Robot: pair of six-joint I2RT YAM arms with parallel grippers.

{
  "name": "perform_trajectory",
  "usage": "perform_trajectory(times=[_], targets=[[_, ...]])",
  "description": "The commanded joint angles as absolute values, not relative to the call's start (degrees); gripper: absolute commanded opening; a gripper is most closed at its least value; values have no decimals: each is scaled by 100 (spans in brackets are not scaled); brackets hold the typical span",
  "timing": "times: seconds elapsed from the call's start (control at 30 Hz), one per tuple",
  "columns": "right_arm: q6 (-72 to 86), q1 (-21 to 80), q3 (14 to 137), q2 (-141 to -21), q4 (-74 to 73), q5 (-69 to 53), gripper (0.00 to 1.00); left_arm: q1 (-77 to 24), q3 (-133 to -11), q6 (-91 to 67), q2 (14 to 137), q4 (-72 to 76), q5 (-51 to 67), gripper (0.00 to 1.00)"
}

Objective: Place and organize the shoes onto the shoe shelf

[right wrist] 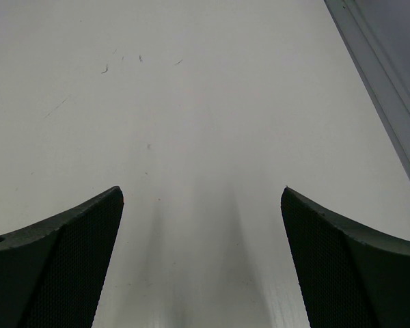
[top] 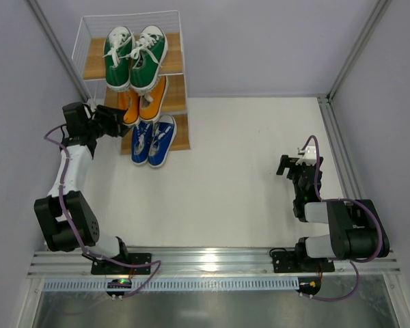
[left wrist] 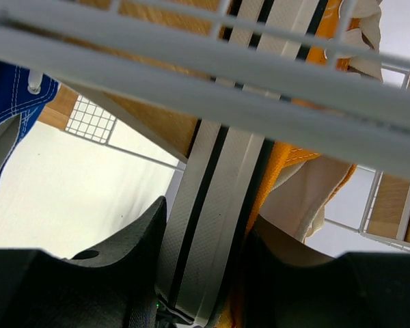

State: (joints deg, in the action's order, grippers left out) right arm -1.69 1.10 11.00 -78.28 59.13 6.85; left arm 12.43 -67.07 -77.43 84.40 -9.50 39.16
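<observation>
The shoe shelf (top: 96,66) stands at the back left. A green pair (top: 134,57) sits on its top board, an orange pair (top: 152,100) on the middle one and a blue pair (top: 154,141) on the lowest. My left gripper (top: 120,117) reaches in from the left and is shut on the left orange shoe (top: 130,107). In the left wrist view the gripper (left wrist: 208,219) has one finger against the striped white sole of the orange shoe (left wrist: 219,171) and the other inside it. White shelf wires (left wrist: 191,61) cross close above. My right gripper (top: 290,167) hangs open over the bare table (right wrist: 201,102).
Metal rails run along the table's right side (top: 336,140) and near edge (top: 212,263). Grey walls close in on both sides and behind the shelf. A blue shoe (left wrist: 14,102) shows at the left of the left wrist view.
</observation>
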Motion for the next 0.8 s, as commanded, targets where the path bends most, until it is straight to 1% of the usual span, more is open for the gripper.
perform_trajectory(times=[0.0, 0.2, 0.23, 0.27, 0.3, 0.33, 0.37, 0.4, 0.43, 0.5, 0.53, 0.6, 0.7, 0.77], targets=[[-149, 97, 1195, -7822, 6354, 633, 97, 1230, -6934, -7752, 8604, -238, 4052, 0], [-149, 88, 1195, -7822, 6354, 633, 97, 1230, -7075, -7962, 8710, -27, 4096, 0], [-149, 97, 1195, -7814, 6354, 633, 97, 1230, -7075, -7989, 8727, 130, 4104, 2], [-149, 97, 1195, -7822, 6354, 624, 97, 1230, -7066, -8024, 8719, 184, 4113, 8], [-149, 88, 1195, -7822, 6354, 624, 97, 1222, -7066, -8059, 8710, 245, 4122, 16], [-149, 88, 1195, -7822, 6354, 633, 97, 1230, -7014, -8129, 8666, 394, 4122, 33], [-149, 88, 1195, -7822, 6354, 633, 97, 1222, -6979, -8165, 8631, 474, 4122, 41], [-149, 88, 1195, -7814, 6354, 633, 97, 1230, -6952, -8226, 8605, 483, 4131, 48], [-149, 97, 1195, -7822, 6354, 633, 97, 1239, -6813, -8340, 8578, 692, 4157, 58], [-149, 97, 1187, -7822, 6354, 633, 97, 1239, -6707, -8341, 8473, 773, 4088, 66], [-149, 88, 1195, -7822, 6354, 633, 97, 1239, -6628, -8306, 8412, 730, 4035, 73], [-149, 88, 1195, -7814, 6354, 633, 97, 1239, -6557, -8209, 8262, 677, 3956, 81], [-149, 88, 1195, -7822, 6354, 633, 97, 1239, -6478, -8174, 8192, 685, 3981, 85], [-141, 97, 1195, -7814, 6346, 633, 97, 1239, -6425, -8174, 8165, 694, 4052, 93]])
